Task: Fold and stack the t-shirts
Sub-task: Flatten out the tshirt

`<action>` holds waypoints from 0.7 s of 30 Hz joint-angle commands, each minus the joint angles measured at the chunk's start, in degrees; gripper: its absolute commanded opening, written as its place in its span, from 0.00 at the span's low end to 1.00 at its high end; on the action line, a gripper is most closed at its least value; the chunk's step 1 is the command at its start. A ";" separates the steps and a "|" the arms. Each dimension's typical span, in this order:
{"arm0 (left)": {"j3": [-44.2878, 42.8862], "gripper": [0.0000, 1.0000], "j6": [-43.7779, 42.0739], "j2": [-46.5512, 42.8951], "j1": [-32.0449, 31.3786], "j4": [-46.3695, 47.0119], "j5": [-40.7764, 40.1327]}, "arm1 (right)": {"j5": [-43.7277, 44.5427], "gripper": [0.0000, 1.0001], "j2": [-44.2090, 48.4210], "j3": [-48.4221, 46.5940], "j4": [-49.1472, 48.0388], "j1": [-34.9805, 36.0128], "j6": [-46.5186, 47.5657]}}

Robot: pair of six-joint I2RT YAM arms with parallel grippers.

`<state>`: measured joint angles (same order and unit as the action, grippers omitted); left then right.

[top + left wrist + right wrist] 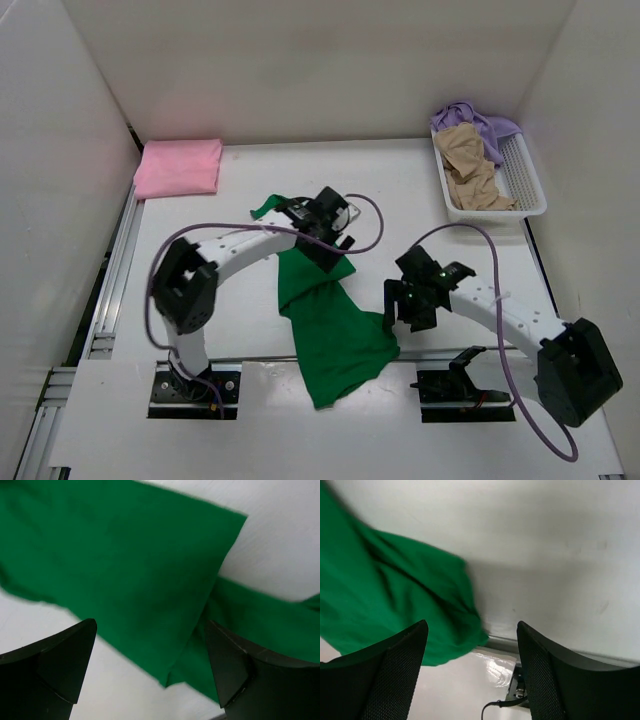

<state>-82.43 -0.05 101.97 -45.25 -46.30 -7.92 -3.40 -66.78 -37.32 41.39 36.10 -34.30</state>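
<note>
Folds of soft green t-shirt (pixel 335 330), crumpled lengthwise, left gripper (pixel 150 624) wide above it, right gripper (pixel 472 623) parted, empty.

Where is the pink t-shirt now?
In the top view, the pink t-shirt lies folded in the far left corner of the table, apart from the green t-shirt in the middle.

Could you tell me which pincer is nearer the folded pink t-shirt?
Left. The left pincer is right of the pink t-shirt, over the green t-shirt; the right pincer is farther right, beyond it.
</note>
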 commanded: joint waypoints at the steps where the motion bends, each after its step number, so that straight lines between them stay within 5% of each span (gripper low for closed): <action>1: -5.71 1.00 0.05 6.12 -0.79 2.35 3.87 | -0.47 0.77 6.48 3.38 -7.01 2.22 -7.35; 10: -15.29 0.98 0.05 21.68 -2.29 2.89 4.31 | 2.16 0.78 11.76 9.02 -8.69 8.37 -11.13; 14: -15.82 0.71 0.05 23.18 -2.82 2.89 5.12 | 2.17 0.72 5.90 10.25 -10.79 10.57 -12.45; 15: -15.83 0.47 0.05 23.97 -2.82 2.89 3.81 | 1.30 0.61 4.66 10.25 -11.58 11.53 -11.93; 17: -15.22 0.24 0.05 23.10 -2.30 2.36 3.01 | 0.42 0.47 1.33 8.68 -12.73 13.11 -10.09; 18: -15.21 0.16 0.05 21.01 -2.29 2.36 3.00 | 0.41 0.34 0.44 7.62 -12.73 13.12 -9.38; 19: -13.65 0.10 0.05 19.68 -1.68 2.36 2.31 | 1.45 0.08 -0.27 6.40 -12.73 13.99 -8.68; 21: -12.06 0.10 0.05 15.65 -0.54 2.36 1.17 | 4.35 0.00 -1.33 2.19 -9.33 14.00 -6.84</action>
<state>-96.25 -0.01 124.42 -47.31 -43.40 -4.49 -2.63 -66.89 -29.82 31.24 49.36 -43.53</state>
